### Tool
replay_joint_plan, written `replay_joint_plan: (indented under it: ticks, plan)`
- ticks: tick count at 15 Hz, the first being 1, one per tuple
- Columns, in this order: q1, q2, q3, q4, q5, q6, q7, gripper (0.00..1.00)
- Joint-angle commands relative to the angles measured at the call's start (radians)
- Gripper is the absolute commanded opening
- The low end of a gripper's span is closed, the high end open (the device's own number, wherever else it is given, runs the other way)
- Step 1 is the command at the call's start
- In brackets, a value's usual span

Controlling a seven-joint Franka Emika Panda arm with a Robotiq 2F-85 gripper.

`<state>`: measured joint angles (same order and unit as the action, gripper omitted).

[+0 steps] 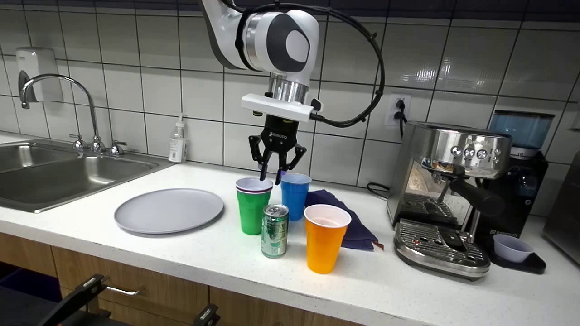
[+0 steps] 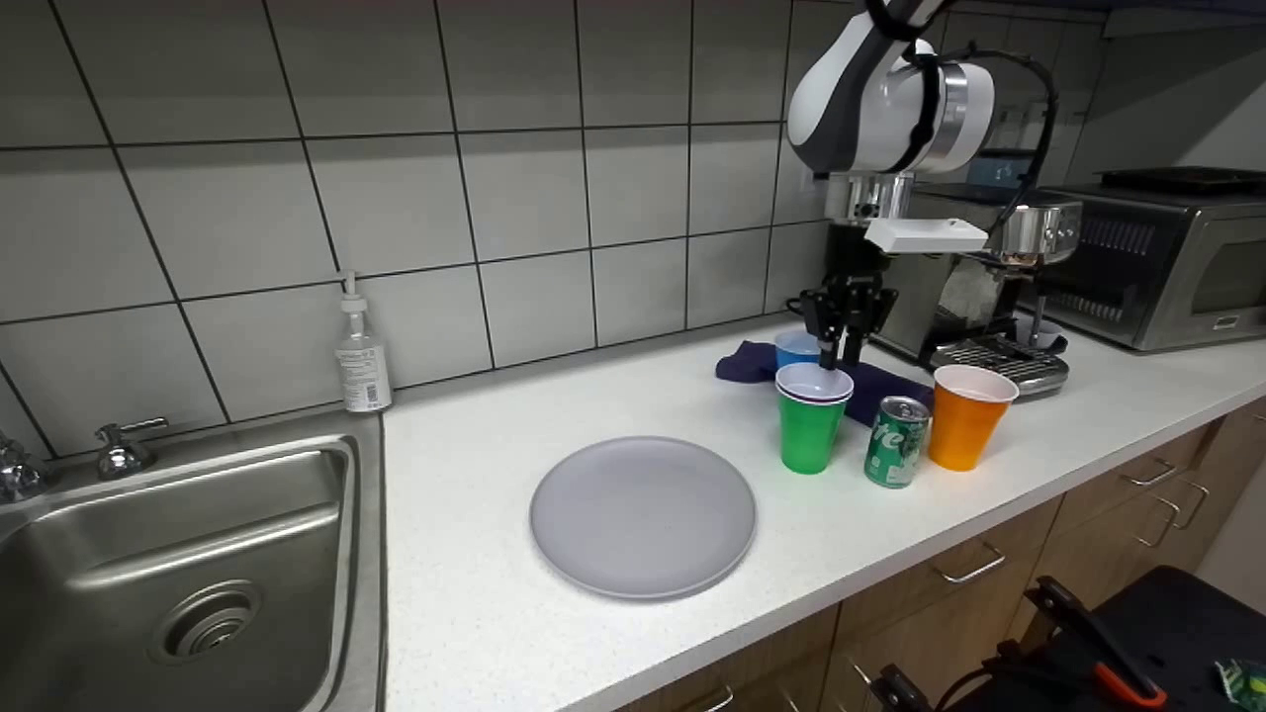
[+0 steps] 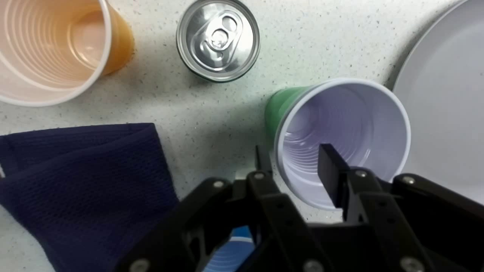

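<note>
The fingers (image 3: pixel 332 173) stand a little way apart, with a narrow gap, and I don't see them squeezing anything. In the wrist view, low and right of the middle, one tip looks to be over the mouth of the inner cup (image 3: pixel 359 109), and the other is just off its left rim. I can't tell if either tip touches it. That cup sits inside the green cup (image 1: pixel 253 210), which stands upright on the tabletop (image 1: pixel 226 253) near the middle of the frame.

A bump is the big worry. If the fingers come down a bit crooked, a tip could hit the rim and knock both cups over. The walls look thin, so a hard squeeze could bend them. The two cups seem to fit snugly, so a tug on one could drag the other along.

The can (image 1: pixel 274 231) is just beside them, higher in the wrist view, so a falling cup could hit it. The blue cup (image 1: pixel 295 199) is close too, to the lower left, and a sideways swing could clip it.
</note>
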<state>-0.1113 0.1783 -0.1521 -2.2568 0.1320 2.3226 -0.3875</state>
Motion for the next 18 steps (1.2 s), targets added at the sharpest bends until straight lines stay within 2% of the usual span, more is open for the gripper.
replay_joint_plan:
  ticks: [1,5,18]
  plan:
    - [-0.023,-0.007,0.026,0.004,0.007,0.002,0.011,0.70]
    - [-0.024,-0.027,0.030,-0.004,0.013,-0.003,0.002,0.99]
    - [-0.022,-0.001,0.032,0.001,-0.006,-0.002,0.005,1.00]
